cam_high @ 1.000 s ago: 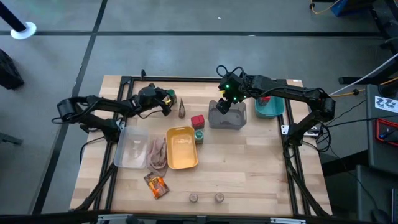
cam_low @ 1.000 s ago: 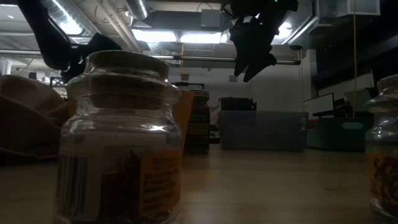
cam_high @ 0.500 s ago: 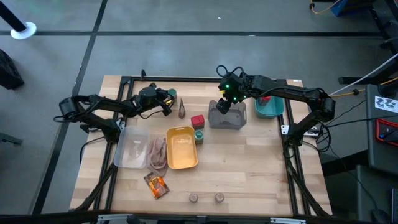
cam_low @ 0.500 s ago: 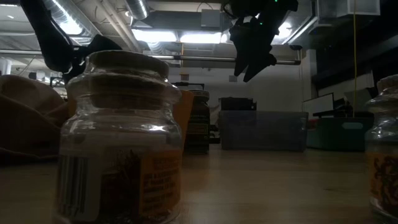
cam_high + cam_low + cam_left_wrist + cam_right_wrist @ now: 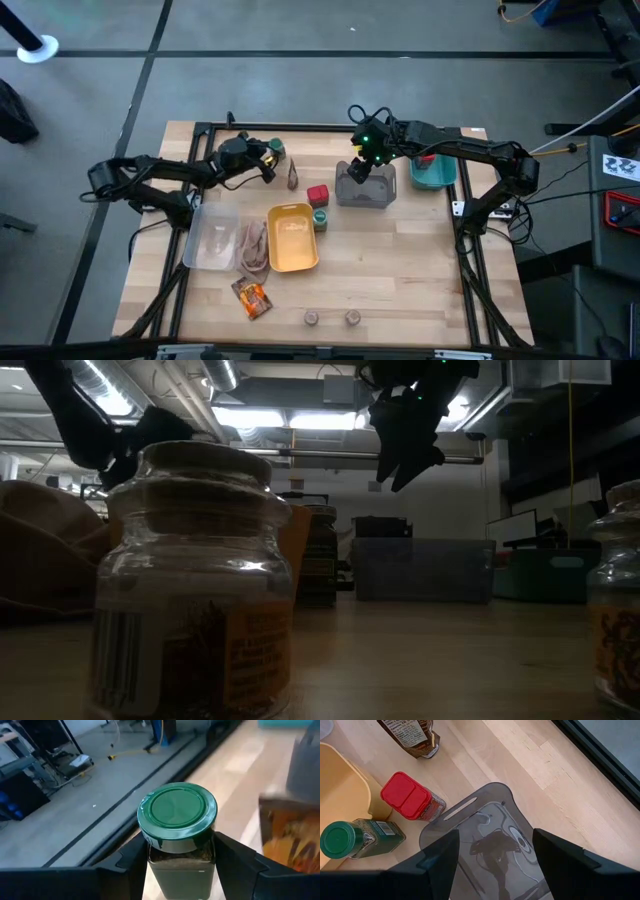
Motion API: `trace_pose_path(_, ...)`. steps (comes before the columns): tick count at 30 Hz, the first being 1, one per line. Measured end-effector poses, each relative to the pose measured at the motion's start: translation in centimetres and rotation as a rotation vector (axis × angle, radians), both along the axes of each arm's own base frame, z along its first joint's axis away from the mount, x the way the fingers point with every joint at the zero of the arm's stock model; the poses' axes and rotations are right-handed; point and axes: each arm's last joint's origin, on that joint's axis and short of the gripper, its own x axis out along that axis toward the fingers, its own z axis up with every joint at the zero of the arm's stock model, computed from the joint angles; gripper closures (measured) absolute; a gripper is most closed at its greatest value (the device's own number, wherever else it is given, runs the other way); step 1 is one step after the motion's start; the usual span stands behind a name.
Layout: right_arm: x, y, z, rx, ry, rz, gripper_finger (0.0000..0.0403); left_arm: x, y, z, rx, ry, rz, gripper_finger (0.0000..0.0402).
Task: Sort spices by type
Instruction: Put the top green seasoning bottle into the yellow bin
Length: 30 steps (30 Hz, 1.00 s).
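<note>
At about ten o'clock on your table, the left gripper (image 5: 262,160) has its fingers set either side of a green-lidded jar (image 5: 178,835), seemingly touching its glass; the wrist view is too tight to be sure. Just beside it stands a dark sachet (image 5: 293,177). Toward the centre, a red-lidded jar (image 5: 411,797) sits beside the yellow tray (image 5: 291,239), with a second green-lidded jar (image 5: 357,838) standing against that tray's edge. At one o'clock, the right gripper (image 5: 360,170) hangs above the grey tray (image 5: 490,850), fingers spread apart and empty. An orange-brown sachet (image 5: 251,296) and two small round jars (image 5: 332,318) lie near six o'clock.
</note>
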Motion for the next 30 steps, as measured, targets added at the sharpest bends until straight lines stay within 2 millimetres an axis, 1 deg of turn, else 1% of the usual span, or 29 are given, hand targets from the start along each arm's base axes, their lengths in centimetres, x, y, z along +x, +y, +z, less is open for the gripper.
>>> trace_pose_path(4, 0.0, 0.0, 0.0, 0.0, 0.0, 0.0, 0.015, -0.3, -0.7, 1.6, 0.035, -0.052, -0.017, 0.0224)
trace_pose_path(9, 0.0, 0.0, 0.0, 0.0, 0.0, 0.0, 0.015, -1.2, -2.3, 3.5, 0.014, -0.11, -0.05, 0.0225)
trace_pose_path(11, 0.0, 0.0, 0.0, 0.0, 0.0, 0.0, 0.015, -1.5, -3.2, 4.1, -0.008, -0.128, -0.093, 0.0223)
trace_pose_path(16, 0.0, 0.0, 0.0, 0.0, 0.0, 0.0, 0.015, -2.1, -5.6, 5.3, -0.086, -0.199, -0.266, 0.0222)
trace_pose_path(22, 0.0, 0.0, 0.0, 0.0, 0.0, 0.0, 0.015, -2.1, -8.4, 6.0, -0.224, -0.269, -0.485, 0.0221)
trace_pose_path(25, 0.0, 0.0, 0.0, 0.0, 0.0, 0.0, 0.015, -1.8, -9.9, 5.8, -0.294, -0.265, -0.588, 0.022)
trace_pose_path(30, 0.0, 0.0, 0.0, 0.0, 0.0, 0.0, 0.015, -1.6, -11.8, 5.4, -0.352, -0.224, -0.688, 0.0219)
